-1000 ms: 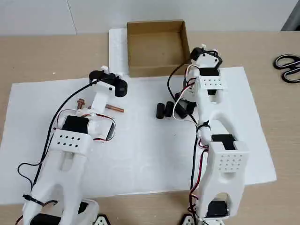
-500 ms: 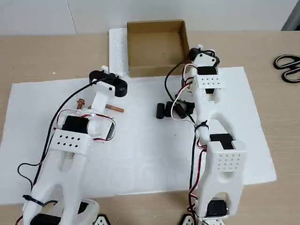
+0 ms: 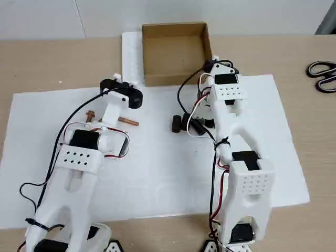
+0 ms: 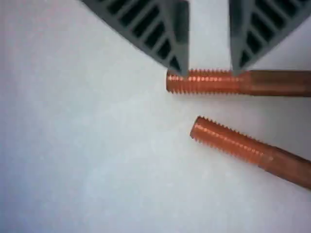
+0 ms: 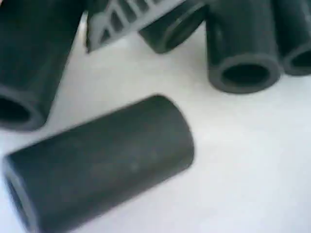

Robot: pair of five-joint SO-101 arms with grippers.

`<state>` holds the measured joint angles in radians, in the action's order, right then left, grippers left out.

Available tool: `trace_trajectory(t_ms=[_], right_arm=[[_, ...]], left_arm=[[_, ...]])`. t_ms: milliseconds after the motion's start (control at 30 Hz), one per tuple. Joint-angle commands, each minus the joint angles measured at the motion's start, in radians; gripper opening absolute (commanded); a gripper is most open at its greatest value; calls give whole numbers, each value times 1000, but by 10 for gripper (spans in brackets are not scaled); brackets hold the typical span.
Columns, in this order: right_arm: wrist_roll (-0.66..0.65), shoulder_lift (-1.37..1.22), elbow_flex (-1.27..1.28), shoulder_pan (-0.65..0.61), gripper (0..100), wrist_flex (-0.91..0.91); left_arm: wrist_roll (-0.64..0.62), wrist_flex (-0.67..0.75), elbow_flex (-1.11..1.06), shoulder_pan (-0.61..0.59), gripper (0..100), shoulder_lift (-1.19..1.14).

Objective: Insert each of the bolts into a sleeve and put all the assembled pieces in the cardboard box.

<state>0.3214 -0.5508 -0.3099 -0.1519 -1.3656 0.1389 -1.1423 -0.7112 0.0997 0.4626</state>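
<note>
Two arms, only one moving. Over the last second the right arm has swung in across the sleeves toward the middle of the white sheet [image 3: 157, 173]. Its wrist now sits just off the near corner of the cardboard box [image 3: 173, 80]. The left arm hasn't budged.

Right tool [image 5: 127, 22] is low in the sleeve cluster. One sleeve [image 5: 102, 165] lies on its side right under it, and more sleeves [image 5: 243, 53] are bunched just beyond. Can't tell whether that tool is released or clenched. From above, two outer sleeves [image 3: 176, 123] look nudged a touch. My read: it's lining up a sleeve pick, nothing gripped yet.

Left tool [image 4: 208, 65] is released, jaws apart, tips resting at the threaded end of one bolt [image 4: 233, 81]. A second bolt [image 4: 243, 143] lies just beside it at a slight angle, not touching. Looks parked and ready to pinch.

Box looks empty and I see no bolt in any sleeve, so assembly is not started. Bolts and sleeves are well apart, each on its own arm's side. Risk, in my view: the loose sleeves roll if bumped.

Surface is light wood [image 3: 42, 58], with the sheet over most of the work area and the box at its far edge. Scissors [image 3: 321, 73] lie off to the right, well clear. Pale panelling sits behind the surface.
</note>
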Motion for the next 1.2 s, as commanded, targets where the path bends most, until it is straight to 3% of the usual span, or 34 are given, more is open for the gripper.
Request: trace_trajectory(t_ms=[0, 767, 933, 1167], right_arm=[[-12, 54, -14, -5, 128, -4], [-48, -16, -14, 16, 91, 65], [-114, -7, -15, 4, 5, 62], [-123, 21, -44, 2, 4, 18]], left_arm=[[0, 18, 7, -2, 58, 9], [0, 17, 5, -3, 58, 8], [-2, 17, 7, -2, 58, 9], [-2, 17, 12, -2, 58, 9]])
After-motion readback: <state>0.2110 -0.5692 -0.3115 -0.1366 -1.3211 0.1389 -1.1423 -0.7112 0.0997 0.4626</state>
